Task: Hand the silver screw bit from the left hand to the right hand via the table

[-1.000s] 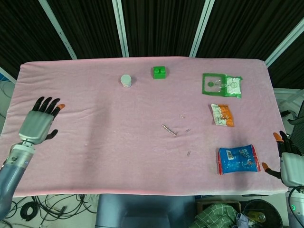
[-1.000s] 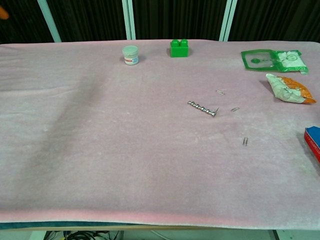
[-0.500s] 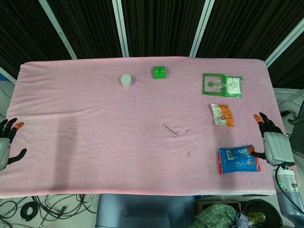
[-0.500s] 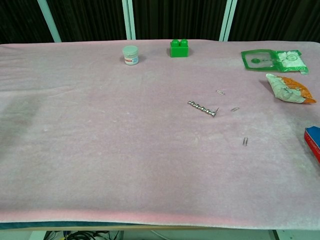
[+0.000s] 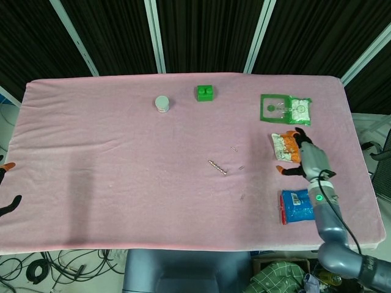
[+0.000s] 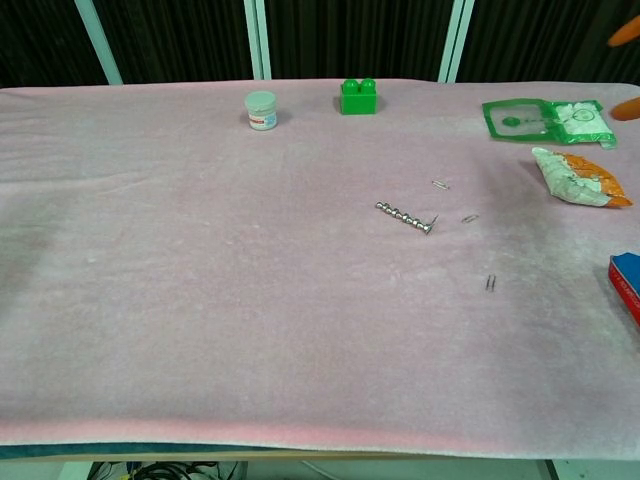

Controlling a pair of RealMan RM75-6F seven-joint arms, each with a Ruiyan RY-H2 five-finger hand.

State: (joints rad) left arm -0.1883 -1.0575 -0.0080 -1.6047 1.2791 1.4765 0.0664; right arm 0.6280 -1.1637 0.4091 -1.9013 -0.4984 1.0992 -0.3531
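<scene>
- Two hands in the head view, both without anything in them.
- Silver screw bit [image 5: 217, 167] lies flat on the pink-covered desk [image 5: 122, 152], near its middle, at a slant. Nothing touches it. Chest view shows it as a knobbly silver rod [image 6: 405, 217].
- Right hand [image 5: 303, 159] hovers well to the right of the screw bit, over the orange-and-white snack packet [image 5: 283, 146]. Fingers are spread apart, orange tips showing; it holds nothing. In the chest view only orange fingertips [image 6: 626, 32] show at the top right corner.
- Left hand [image 5: 6, 186] sits far left of the screw bit, at the edge of the desk, mostly cut off by the picture edge. Only a couple of dark fingers show, apart from each other; cannot tell more of its posture, but nothing shows in them.
- Three small paper clips lie around the screw bit: one just above right [image 6: 440, 185], one just right [image 6: 470, 218], one below right [image 6: 490, 283].
- Blue snack packet [image 5: 297, 206] lies below the right hand, partly under the right forearm.
- Green flat packet [image 5: 285, 110] lies above right of the screw bit, near the far edge.
- Green toy brick [image 5: 204, 93] and small white jar [image 5: 162, 103] stand beyond the screw bit, toward the far edge, the jar left of the brick.
</scene>
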